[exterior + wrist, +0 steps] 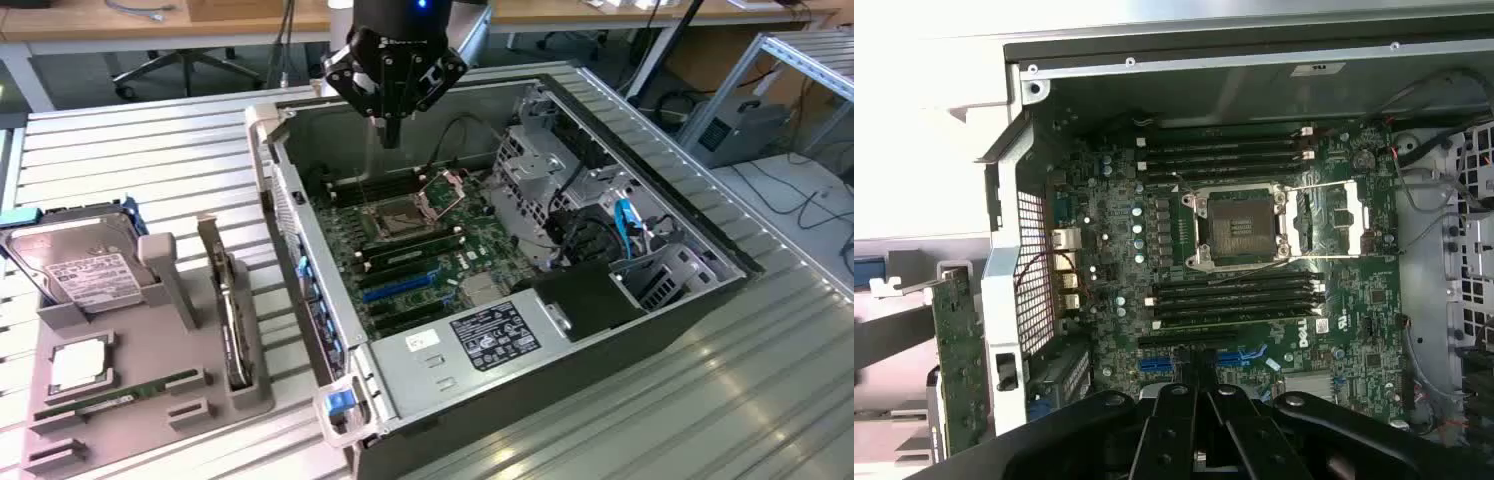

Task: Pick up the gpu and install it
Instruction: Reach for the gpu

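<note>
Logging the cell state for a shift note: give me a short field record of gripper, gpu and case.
gripper: shut, empty, hovering above the open case
gpu: on edge in the grey holder, at the exterior view's left of the case
case: side open, motherboard exposed
progress: gpu not yet picked up

a lab or workshop: a ribbed silvery metal workbench point(147, 160) bears an opened black desktop computer case point(561, 392), with long wooden desks point(80, 20), a wheeled office chair point(180, 65) and loose floor cables point(801, 205) behind.
</note>
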{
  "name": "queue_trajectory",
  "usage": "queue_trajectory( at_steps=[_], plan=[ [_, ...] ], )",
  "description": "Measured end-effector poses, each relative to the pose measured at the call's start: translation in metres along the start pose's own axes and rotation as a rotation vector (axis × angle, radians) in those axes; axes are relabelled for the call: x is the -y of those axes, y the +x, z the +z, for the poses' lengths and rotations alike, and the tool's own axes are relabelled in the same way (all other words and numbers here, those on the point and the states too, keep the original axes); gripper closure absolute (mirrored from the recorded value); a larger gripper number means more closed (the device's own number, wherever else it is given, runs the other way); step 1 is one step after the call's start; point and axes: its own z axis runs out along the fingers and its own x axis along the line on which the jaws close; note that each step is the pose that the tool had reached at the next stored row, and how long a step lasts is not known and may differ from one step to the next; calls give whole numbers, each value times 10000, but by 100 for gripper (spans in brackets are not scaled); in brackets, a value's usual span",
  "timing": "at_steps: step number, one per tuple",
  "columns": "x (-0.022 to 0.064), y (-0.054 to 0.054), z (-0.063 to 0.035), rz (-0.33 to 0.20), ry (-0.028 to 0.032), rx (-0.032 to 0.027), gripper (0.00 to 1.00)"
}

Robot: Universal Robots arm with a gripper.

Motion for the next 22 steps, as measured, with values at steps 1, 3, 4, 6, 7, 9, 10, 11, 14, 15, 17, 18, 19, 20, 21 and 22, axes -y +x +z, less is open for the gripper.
queue_trajectory(
  at_steps=[1, 3, 4, 6, 7, 9, 10, 11, 14, 15, 17, 18, 19, 20, 21, 22],
  plan=[
    [0, 0, 0, 0, 0, 0, 89],
    [0, 4, -1, 1, 1, 0, 89],
    [0, 5, 0, 1, 0, 0, 89],
    [0, 7, 0, 0, 0, 0, 89],
    [1, 8, -1, 0, 1, 0, 89],
    [1, 12, -1, 1, 0, 0, 89],
    [1, 15, 0, 2, 0, 0, 89],
    [1, 17, -1, 1, 0, 0, 89],
    [2, 22, -1, 0, 0, 0, 89],
    [2, 24, -1, 1, 0, 0, 89],
    [2, 29, -1, 0, 0, 0, 89],
    [2, 30, -1, 0, 0, 0, 89],
    [2, 31, -1, -1, 0, 0, 89],
    [2, 32, -1, 0, 0, 0, 89],
    [3, 33, -1, 0, 0, 0, 89],
    [3, 35, -1, 0, 0, 0, 89]
  ],
)
